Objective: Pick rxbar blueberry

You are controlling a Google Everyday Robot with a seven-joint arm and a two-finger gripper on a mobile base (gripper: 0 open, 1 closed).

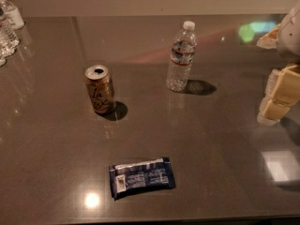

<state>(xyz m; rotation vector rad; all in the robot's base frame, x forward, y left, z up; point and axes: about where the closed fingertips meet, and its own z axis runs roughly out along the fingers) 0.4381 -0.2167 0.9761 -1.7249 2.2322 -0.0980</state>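
The rxbar blueberry (142, 177) is a flat dark navy-blue wrapper with white label panels. It lies flat on the dark grey table (211, 149), near the front edge and a little left of centre. My gripper (277, 99) is at the right edge of the view, above the table, far to the right of the bar and further back. It touches nothing that I can see.
An opened gold-brown soda can (100, 89) stands upright behind the bar, to the left. A clear plastic water bottle (181, 56) stands behind, right of centre. More clear bottles (8, 28) stand at the far left corner.
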